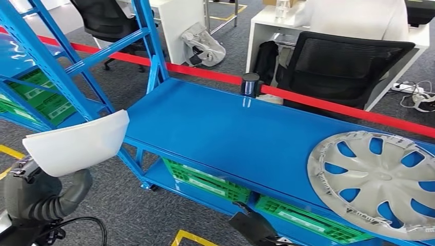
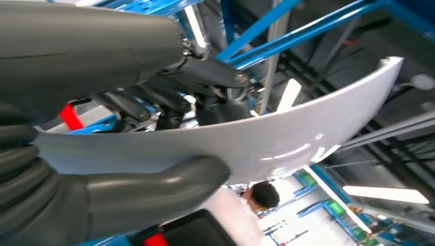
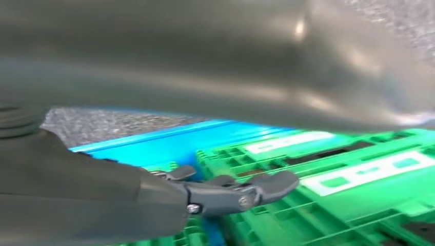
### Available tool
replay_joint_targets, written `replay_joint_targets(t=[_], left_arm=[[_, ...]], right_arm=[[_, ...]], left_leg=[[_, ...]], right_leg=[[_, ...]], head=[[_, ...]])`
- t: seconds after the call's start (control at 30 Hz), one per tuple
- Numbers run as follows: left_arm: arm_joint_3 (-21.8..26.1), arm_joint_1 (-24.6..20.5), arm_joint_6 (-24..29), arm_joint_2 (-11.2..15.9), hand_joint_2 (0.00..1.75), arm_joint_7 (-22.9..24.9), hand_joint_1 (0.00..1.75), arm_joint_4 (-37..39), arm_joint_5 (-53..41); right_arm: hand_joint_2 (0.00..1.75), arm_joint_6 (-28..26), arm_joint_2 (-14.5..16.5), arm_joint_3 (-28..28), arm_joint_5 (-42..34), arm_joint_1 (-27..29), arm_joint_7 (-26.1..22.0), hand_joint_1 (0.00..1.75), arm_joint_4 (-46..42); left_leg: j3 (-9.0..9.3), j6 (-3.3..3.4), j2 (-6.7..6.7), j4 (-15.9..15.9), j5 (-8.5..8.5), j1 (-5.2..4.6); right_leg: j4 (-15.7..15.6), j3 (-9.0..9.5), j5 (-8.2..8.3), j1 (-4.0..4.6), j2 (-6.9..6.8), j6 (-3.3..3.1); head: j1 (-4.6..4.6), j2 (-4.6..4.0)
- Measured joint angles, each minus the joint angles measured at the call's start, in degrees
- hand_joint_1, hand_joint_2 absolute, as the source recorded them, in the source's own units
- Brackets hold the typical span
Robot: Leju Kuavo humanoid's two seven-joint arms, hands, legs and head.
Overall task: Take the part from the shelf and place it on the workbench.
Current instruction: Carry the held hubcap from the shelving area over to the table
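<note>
The part is a white curved panel (image 1: 77,143). My left hand (image 1: 46,197) holds it at the lower left, just left of the blue workbench (image 1: 231,128) and clear of its top. In the left wrist view the grey thumb (image 2: 154,189) presses against the near face of the panel (image 2: 287,138), with the dark fingers behind it. My right hand (image 1: 251,225) hangs low by the bench's front edge. Its fingers (image 3: 241,192) are stretched out with nothing in them, over green crates (image 3: 359,195).
A silver wheel cover (image 1: 379,179) lies on the right end of the bench top. A small dark cylinder (image 1: 250,83) stands at the back edge. The blue shelf frame (image 1: 56,66) rises on the left, with green crates (image 1: 210,182) under the bench. Office chairs and red tape stand beyond.
</note>
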Motion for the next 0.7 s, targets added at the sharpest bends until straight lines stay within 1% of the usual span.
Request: replay_joint_targets(t=[0.03,0.07,0.1,0.13,0.17,0.2,0.23,0.27,0.3,0.33,0.37,0.4,0.43,0.47,0.53,0.7], left_arm=[[0.14,0.37,0.06,0.01,1.75,-0.01,1.75,-0.34,0.0],[0.27,0.63,0.1,0.01,1.75,-0.02,1.75,-0.64,0.0],[0.35,0.79,0.12,0.02,1.75,-0.04,1.75,-0.86,0.0],[0.38,0.91,0.13,0.02,1.75,-0.07,1.75,-1.0,-0.02],[0.38,0.98,0.14,0.02,1.75,-0.09,1.75,-1.06,-0.13],[0.37,1.08,0.14,0.02,1.75,-0.1,1.75,-1.05,-0.28],[0.37,1.19,0.14,0.02,1.75,-0.1,1.75,-1.01,-0.47],[0.37,1.26,0.14,0.03,1.75,-0.1,1.75,-0.96,-0.69],[0.37,1.28,0.14,0.04,1.75,-0.11,1.75,-0.93,-0.9],[0.37,1.28,0.14,0.05,1.75,-0.14,1.75,-0.93,-1.1],[0.37,1.25,0.14,0.07,1.75,-0.21,1.75,-0.97,-1.35],[0.37,1.21,0.14,0.08,1.75,-0.31,1.75,-1.05,-1.57],[0.36,1.17,0.14,0.08,1.75,-0.41,1.75,-1.12,-1.76],[0.36,1.13,0.13,0.1,1.75,-0.49,1.75,-1.18,-1.97],[0.32,1.06,0.1,0.14,1.75,-0.55,1.75,-1.23,-2.21],[0.25,0.85,0.02,0.19,1.75,-0.56,1.75,-1.26,-2.29]], right_arm=[[0.0,0.02,0.02,0.05,0.03,-0.12,0.0,0.0,0.01],[0.0,0.05,0.06,0.07,0.04,-0.26,-0.01,0.0,0.01],[0.0,0.12,0.1,0.09,0.03,-0.38,-0.01,0.0,0.01],[0.0,0.19,0.12,0.12,-0.02,-0.39,-0.02,0.0,0.04],[0.0,0.26,0.11,0.14,-0.12,-0.33,-0.02,0.0,0.09],[0.0,0.35,0.1,0.16,-0.32,-0.24,-0.03,0.0,0.19],[0.0,0.43,0.08,0.16,-0.57,-0.16,-0.08,0.0,0.28],[0.0,0.51,0.07,0.16,-0.83,-0.15,-0.2,0.0,0.37],[0.0,0.57,0.07,0.16,-1.06,-0.17,-0.45,0.0,0.43],[0.0,0.59,0.08,0.16,-1.17,-0.21,-0.76,0.0,0.44],[0.0,0.56,0.1,0.15,-1.22,-0.25,-1.04,0.0,0.44],[0.0,0.49,0.14,0.15,-1.25,-0.28,-1.23,0.0,0.44],[0.0,0.42,0.16,0.15,-1.27,-0.3,-1.27,0.0,0.44],[0.0,0.34,0.19,0.14,-1.34,-0.26,-1.25,0.0,0.44],[0.0,0.15,0.18,0.14,-1.56,-0.14,-1.13,0.0,0.45],[0.0,-0.17,0.16,0.1,-1.78,0.06,-1.01,0.0,0.44]], left_leg=[[-0.12,-0.37,0.32,0.09,-0.05,0.05],[-0.49,-0.71,1.43,0.76,-0.51,0.02],[-1.31,-1.01,2.99,2.46,-1.58,-0.05],[-2.69,-1.25,4.85,5.46,-3.28,-0.08],[-4.53,-1.49,6.08,9.23,-5.24,-0.07],[-6.31,-1.68,6.64,12.98,-6.87,0.02],[-7.48,-1.79,6.88,15.52,-7.65,0.1],[-7.58,-1.82,6.99,16.0,-7.32,0.15],[-6.48,-1.77,7.09,14.18,-5.98,0.18],[-4.31,-1.59,7.27,10.39,-4.06,0.18],[-1.96,-1.31,7.63,6.1,-2.55,0.08],[-0.05,-0.96,7.94,2.58,-1.46,-0.05],[1.18,-0.73,8.18,0.33,-0.93,-0.11],[1.56,-0.55,8.29,-0.45,-0.95,-0.19],[1.64,-0.39,8.15,-0.5,-0.81,-0.22],[1.61,0.17,8.15,-0.45,-0.91,-0.35]], right_leg=[[-0.18,0.07,0.13,0.03,-0.58,-0.41],[-0.39,0.17,0.25,0.0,-1.16,-0.82],[-0.59,0.27,0.34,-0.06,-1.82,-1.16],[-0.67,0.32,0.33,-0.03,-2.45,-1.41],[-0.68,0.32,0.27,0.03,-3.07,-1.58],[-0.66,0.3,0.22,0.08,-3.7,-1.67],[-0.64,0.27,0.18,0.12,-4.23,-1.71],[-0.63,0.26,0.15,0.14,-4.68,-1.7],[-0.61,0.3,0.13,0.14,-5.01,-1.67],[-0.61,0.38,0.1,0.15,-5.23,-1.61],[-0.58,0.46,0.04,0.22,-5.36,-1.5],[-0.54,0.52,-0.03,0.33,-5.42,-1.32],[-0.44,0.53,-0.18,0.51,-5.44,-1.24],[-0.37,0.51,-0.26,0.66,-5.43,-1.18],[-0.42,0.56,-0.25,0.77,-5.41,-1.06],[-1.04,0.82,0.18,0.67,-5.36,-0.41]], head=[[-0.01,0.0],[-0.07,0.0],[-0.14,0.0],[-0.21,0.0],[-0.27,0.01],[-0.27,0.01],[-0.27,0.01],[-0.28,0.01],[-0.28,0.0],[-0.29,0.0],[-0.28,0.01],[-0.27,0.01],[-0.26,0.0],[-0.25,0.0],[-0.25,-0.01],[-0.25,0.01]])
